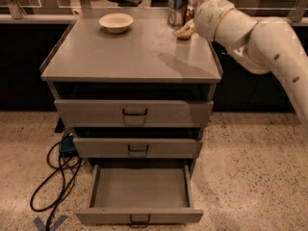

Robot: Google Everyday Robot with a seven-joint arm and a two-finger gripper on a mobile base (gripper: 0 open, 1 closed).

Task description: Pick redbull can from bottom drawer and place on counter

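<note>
In the camera view, the gripper (189, 11) is over the far right corner of the counter (130, 57), its pale fingers (184, 31) closed around the redbull can (176, 6). The can is upright at that corner, and I cannot tell whether its base touches the counter. A white bowl (116, 22) sits near the far edge, left of the can. The bottom drawer (139, 216) is pulled out.
</note>
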